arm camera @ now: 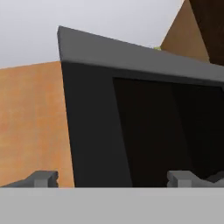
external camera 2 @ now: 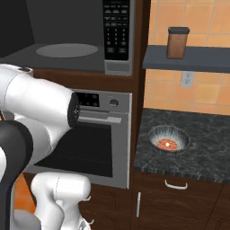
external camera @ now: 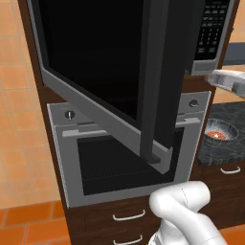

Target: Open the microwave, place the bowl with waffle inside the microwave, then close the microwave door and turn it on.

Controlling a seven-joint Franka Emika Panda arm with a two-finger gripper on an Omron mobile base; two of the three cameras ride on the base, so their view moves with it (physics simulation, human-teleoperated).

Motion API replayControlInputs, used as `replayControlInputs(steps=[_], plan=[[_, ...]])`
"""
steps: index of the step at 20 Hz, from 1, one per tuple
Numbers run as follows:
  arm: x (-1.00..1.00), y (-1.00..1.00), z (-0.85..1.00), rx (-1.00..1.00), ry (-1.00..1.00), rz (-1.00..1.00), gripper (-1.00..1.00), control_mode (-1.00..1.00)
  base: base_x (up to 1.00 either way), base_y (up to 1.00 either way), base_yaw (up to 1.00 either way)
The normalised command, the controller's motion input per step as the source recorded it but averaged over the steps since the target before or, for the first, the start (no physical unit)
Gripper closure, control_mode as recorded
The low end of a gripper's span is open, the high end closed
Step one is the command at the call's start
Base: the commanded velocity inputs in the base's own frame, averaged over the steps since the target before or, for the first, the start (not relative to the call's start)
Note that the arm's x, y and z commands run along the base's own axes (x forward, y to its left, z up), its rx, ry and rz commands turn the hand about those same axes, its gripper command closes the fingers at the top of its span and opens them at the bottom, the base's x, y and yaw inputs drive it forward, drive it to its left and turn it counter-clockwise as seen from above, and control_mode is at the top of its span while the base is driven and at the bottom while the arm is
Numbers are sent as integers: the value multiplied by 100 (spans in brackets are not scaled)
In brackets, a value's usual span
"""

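Microwave door [external camera: 110, 72] swung wide open. Bowl with waffle [external camera 2: 168, 139] on the counter [external camera 2: 211, 148], not yet loaded. Gripper [arm camera: 114, 178] fingers spread apart, holding nothing, facing the door.

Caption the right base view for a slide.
Microwave standing open above the oven, bowl with waffle waiting on the dark counter.

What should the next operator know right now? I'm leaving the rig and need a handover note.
Gripper: open, holding nothing, its tips clear of the microwave door.
Microwave: door swung open, cavity with turntable exposed.
Bowl with waffle: on the dark counter right of the oven, untouched.
Done: door opened.
Left: fetch the bowl, set it inside, close the door, start it at the keypad.
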Motion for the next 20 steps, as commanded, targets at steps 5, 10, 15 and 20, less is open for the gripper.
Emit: replayControlInputs(steps=[5,10,15,20], plan=[[6,-81,17,7,32,-45,-100,-100,0,0,0],[18,-57,10,-33,45,-58,-100,-100,0,0,0],[27,-10,-21,-61,34,-49,-100,-100,0,0,0],[38,-76,-82,-19,19,-43,-100,-100,0,0,0]])
